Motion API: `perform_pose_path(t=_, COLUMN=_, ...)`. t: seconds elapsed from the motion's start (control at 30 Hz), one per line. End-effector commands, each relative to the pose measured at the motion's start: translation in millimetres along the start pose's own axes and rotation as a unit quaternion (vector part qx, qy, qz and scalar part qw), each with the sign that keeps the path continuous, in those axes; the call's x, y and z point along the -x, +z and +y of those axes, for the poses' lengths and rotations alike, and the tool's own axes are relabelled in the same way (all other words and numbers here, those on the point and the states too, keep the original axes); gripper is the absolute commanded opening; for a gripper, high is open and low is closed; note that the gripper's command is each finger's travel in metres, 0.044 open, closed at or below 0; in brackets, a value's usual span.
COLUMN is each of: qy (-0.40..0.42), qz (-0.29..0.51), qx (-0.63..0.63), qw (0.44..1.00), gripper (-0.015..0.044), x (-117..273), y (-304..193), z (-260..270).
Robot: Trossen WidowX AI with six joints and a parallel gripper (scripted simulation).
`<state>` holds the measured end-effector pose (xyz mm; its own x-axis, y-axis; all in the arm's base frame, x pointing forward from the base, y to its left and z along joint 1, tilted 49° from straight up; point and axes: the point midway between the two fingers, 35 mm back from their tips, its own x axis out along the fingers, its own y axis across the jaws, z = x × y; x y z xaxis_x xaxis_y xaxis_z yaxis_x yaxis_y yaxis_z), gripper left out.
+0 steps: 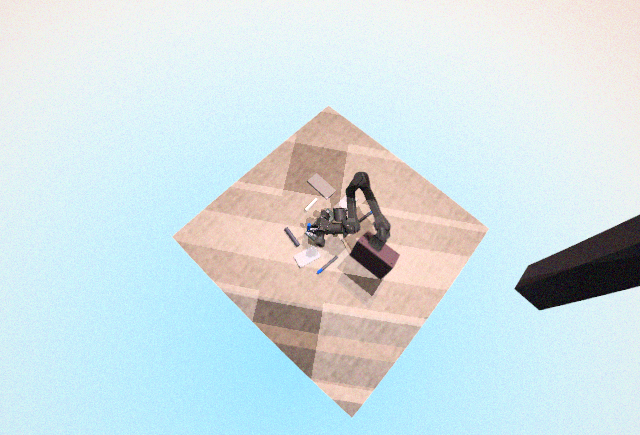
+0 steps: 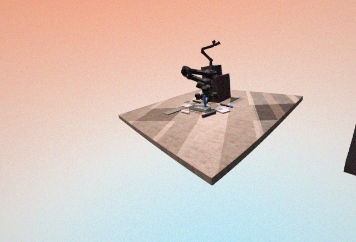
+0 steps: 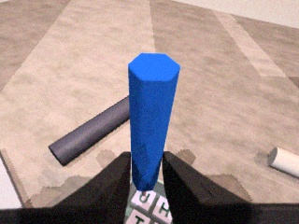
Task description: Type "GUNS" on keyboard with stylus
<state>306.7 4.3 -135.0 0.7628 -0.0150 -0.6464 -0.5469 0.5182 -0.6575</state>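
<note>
My gripper (image 3: pixel 146 158) is shut on the blue stylus (image 3: pixel 153 103) (image 2: pixel 204 99) (image 1: pixel 309 226), which stands roughly upright between the fingertips. The grey-green keyboard (image 2: pixel 198 108) lies under the gripper. In the wrist view, the white U key (image 3: pixel 144 197) shows just below the stylus's lower part, which covers the key's upper edge. The H key (image 3: pixel 163 208) is to its right and the T key (image 3: pixel 138 218) below it. The other keys are out of view or behind the fingers. Whether the stylus tip touches a key cannot be told.
A dark cylinder (image 3: pixel 91 131) (image 1: pixel 292 236) (image 2: pixel 208 114) lies beyond the keyboard. A white cylinder (image 3: pixel 286 162) (image 1: pixel 311 204) lies to one side, near a flat grey slab (image 1: pixel 321 185). A white pad (image 1: pixel 307 257) and a blue-tipped pen (image 1: pixel 328 263) lie on the other side.
</note>
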Motion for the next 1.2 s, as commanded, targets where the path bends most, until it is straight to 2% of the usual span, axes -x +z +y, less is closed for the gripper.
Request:
perform_pose_path(t=0.0, qy=0.0, qz=0.001, qx=-0.001, qw=1.0, gripper=0.0081, x=5.8, y=9.4, z=-0.4)
perform_pose_path(t=0.33, qy=-0.003, qz=-0.005, qx=0.0, qw=1.0, gripper=0.0085, x=13.4, y=28.2, z=-1.8)
perform_pose_path(t=0.57, qy=-0.003, qz=-0.005, qx=0.0, qw=1.0, gripper=0.0038, x=13.4, y=28.2, z=-1.8)
perform_pose_path(t=0.63, qy=-0.003, qz=-0.005, qx=0.0, qw=1.0, gripper=0.0, x=14.6, y=27.6, z=-3.0)
perform_pose_path(t=1.17, qy=0.0, qz=0.001, qx=-0.001, qw=1.0, gripper=0.0, x=48.0, y=11.9, z=-28.4)
